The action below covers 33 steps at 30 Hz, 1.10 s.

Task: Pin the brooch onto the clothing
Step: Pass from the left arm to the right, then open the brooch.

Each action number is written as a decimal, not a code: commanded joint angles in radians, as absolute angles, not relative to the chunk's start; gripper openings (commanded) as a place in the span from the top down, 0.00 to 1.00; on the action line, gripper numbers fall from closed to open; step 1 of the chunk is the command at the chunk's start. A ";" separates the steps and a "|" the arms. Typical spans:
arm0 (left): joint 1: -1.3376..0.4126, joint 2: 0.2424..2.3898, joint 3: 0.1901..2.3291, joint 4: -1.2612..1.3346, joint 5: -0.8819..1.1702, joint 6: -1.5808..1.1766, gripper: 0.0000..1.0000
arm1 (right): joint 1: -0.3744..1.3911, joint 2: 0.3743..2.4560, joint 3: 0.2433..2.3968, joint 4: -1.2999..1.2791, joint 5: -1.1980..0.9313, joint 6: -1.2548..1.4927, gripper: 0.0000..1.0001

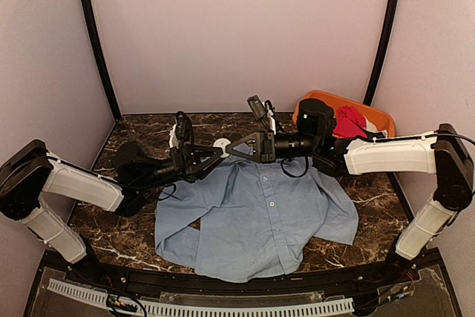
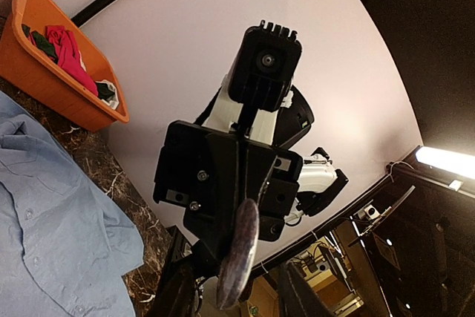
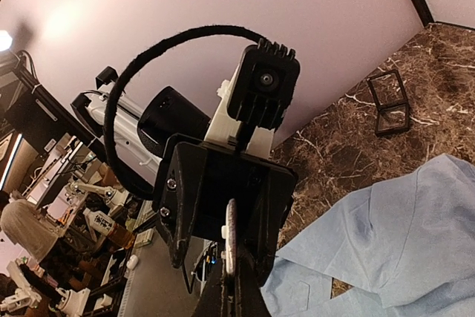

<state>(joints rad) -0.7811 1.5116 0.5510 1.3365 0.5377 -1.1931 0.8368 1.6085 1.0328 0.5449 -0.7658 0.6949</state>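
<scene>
dark marbled table (image 1: 356,191) under pale walls, with the blue shirt (image 1: 260,213) spread front up. above its collar the arms meet tip to tip. the right gripper (image 1: 230,149) is clamped on the brooch (image 2: 239,254), held edge-on. the left gripper (image 1: 217,154) stands part open around it, gripping nothing, which looks like a handover. an orange bin (image 1: 378,116) holding a red garment (image 1: 350,120) sits behind, well clear. both grippers' fingers crowd the disc.

The top view looked down from above and behind onto the whole table (image 1: 371,198). The two wrist views faced each other at close range: the left saw the right wrist camera (image 2: 265,61), the right saw the left wrist camera (image 3: 265,79). All three shared the shirt (image 1: 260,213).
</scene>
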 commanded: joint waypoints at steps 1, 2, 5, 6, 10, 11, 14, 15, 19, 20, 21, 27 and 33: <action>-0.765 1.475 0.535 1.621 0.542 -1.179 0.61 | 0.829 1.607 1.000 0.661 -0.777 0.743 1.00; -0.765 1.475 0.535 1.621 0.542 -1.179 0.61 | 0.828 1.608 0.998 0.672 -0.780 0.752 1.00; -0.764 1.485 0.535 1.626 0.539 -1.188 0.64 | 0.828 1.611 0.996 0.690 -0.785 0.764 1.00; -0.763 1.491 0.535 1.627 0.536 -1.195 0.66 | 0.828 1.611 0.997 0.690 -0.785 0.765 1.00; -0.761 1.498 0.539 1.626 0.536 -1.203 0.71 | 0.828 1.611 0.999 0.689 -0.787 0.764 1.00; -0.760 1.498 0.541 1.627 0.537 -1.203 0.71 | 0.828 1.611 0.999 0.686 -0.786 0.763 1.00; -0.758 1.497 0.540 1.625 0.535 -1.207 0.72 | 0.830 1.612 1.003 0.663 -0.783 0.744 1.00; -0.756 1.498 0.541 1.626 0.533 -1.209 0.72 | 0.830 1.611 1.003 0.654 -0.780 0.739 1.00; -0.753 1.514 0.543 1.627 0.530 -1.230 0.74 | 0.834 1.611 1.007 0.622 -0.768 0.715 1.00; -0.753 1.517 0.544 1.626 0.530 -1.232 0.74 | 0.836 1.610 1.008 0.616 -0.765 0.709 1.00; -0.753 1.524 0.544 1.625 0.531 -1.238 0.76 | 0.837 1.611 1.010 0.609 -0.763 0.704 1.00; -0.753 1.553 0.559 1.617 0.541 -1.259 0.81 | 0.846 1.608 1.029 0.557 -0.746 0.662 1.00; -0.753 1.571 0.573 1.600 0.554 -1.270 0.91 | 0.851 1.609 1.036 0.537 -0.738 0.643 1.00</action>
